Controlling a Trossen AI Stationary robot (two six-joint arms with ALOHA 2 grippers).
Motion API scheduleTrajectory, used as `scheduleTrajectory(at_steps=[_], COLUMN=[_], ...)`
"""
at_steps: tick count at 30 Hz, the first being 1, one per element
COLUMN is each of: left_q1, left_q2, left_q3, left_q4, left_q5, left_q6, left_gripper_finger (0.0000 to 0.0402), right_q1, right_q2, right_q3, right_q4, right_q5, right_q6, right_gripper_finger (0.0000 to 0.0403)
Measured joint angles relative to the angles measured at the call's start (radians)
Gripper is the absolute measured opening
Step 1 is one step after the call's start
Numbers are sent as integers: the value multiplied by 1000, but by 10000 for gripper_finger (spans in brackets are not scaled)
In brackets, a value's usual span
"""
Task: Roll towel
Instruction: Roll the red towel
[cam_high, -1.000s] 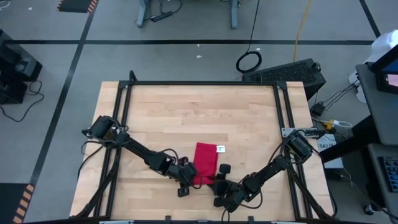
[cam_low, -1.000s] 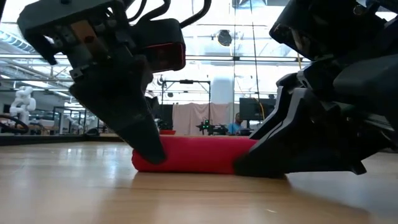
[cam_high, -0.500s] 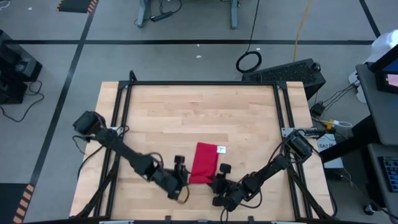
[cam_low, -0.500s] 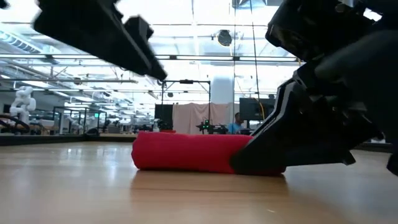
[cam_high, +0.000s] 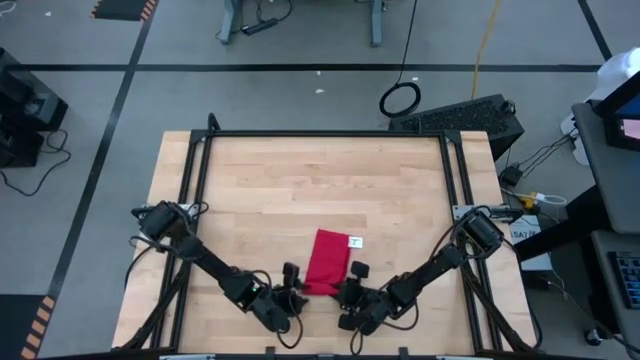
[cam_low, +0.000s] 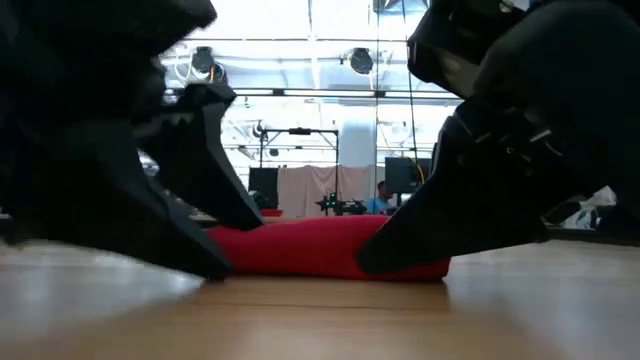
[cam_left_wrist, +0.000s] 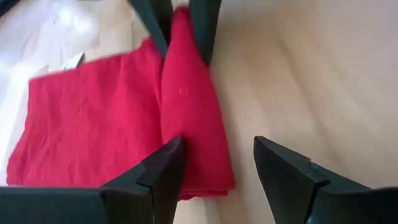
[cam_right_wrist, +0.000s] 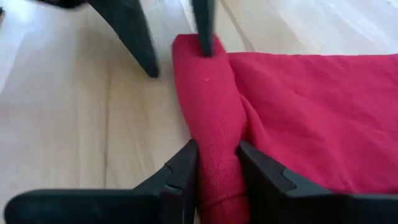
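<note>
While the plain bright red soft cloth towel (cam_high: 326, 263) lay on the near middle of the pale wooden table (cam_high: 300, 180), its near edge was already turned into a short roll (cam_left_wrist: 189, 118), the flat remainder stretching away toward the small white tag (cam_high: 354, 240) at the far corner. That roll's long axis ran crosswise, from one arm to the other, so each gripper met one end of it. The right gripper (cam_right_wrist: 217, 165) had its two dark fingers pinched on its end of the roll, nearly closed with cloth between them. The left gripper (cam_left_wrist: 217, 162) stood with fingers well parted, one finger over the cloth at the opposite end and the other on bare wood, holding nothing. Both arms sat equally near. Rolling onward probably required the left fingers to close first. Nothing else rested on the table to block the roll's path.
</note>
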Motion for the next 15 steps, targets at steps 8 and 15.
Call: scheduleTrajectory(at_steps=[8,15], left_q1=[9,22], left_q2=[13,13], left_q3=[0,1], left_q4=[-3,-9], left_q5=[-45,-56], left_q6=[9,26], left_gripper_finger=[201,201], right_q1=[-4,-5], right_q2=[0,-1], right_q3=[0,0], right_q4=[0,0], right_q5=[-13,-23], right_q6=[1,-4], right_gripper_finger=[93,93])
